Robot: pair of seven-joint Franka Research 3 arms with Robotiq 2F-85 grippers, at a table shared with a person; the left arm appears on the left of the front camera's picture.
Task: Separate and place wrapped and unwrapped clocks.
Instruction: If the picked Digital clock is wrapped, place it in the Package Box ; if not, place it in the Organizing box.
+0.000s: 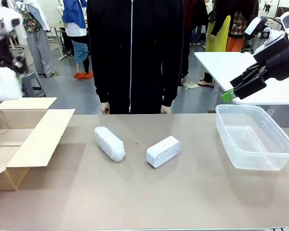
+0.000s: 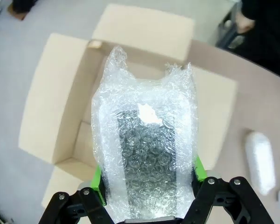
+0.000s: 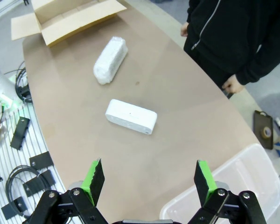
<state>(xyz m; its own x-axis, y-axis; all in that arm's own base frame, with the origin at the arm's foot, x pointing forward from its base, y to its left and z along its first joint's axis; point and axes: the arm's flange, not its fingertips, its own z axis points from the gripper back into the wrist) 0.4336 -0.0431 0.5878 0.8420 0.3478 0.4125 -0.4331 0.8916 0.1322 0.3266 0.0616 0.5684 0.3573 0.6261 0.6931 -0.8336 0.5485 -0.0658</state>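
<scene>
My left gripper (image 2: 147, 179) is shut on a wrapped clock (image 2: 144, 140), a block in crinkly bubble wrap, held above the open cardboard box (image 2: 60, 107). In the front view this held bundle (image 1: 2, 83) hangs at the far left, over the box (image 1: 33, 134). A second wrapped clock (image 1: 109, 143) lies on the table left of centre, also visible from both wrists (image 2: 261, 161) (image 3: 110, 59). The unwrapped clock (image 1: 163, 151) (image 3: 130, 115), smooth white with a dotted face, rests just right of it. My right gripper (image 1: 232, 89) (image 3: 148, 182) hangs open and empty, high at the right.
A clear plastic tub (image 1: 255, 139) (image 3: 233, 191) stands on the table's right side, below the right gripper. A person in a black jacket (image 1: 135, 53) stands at the far edge, hands hanging. The cardboard box's flaps spread outward at the left.
</scene>
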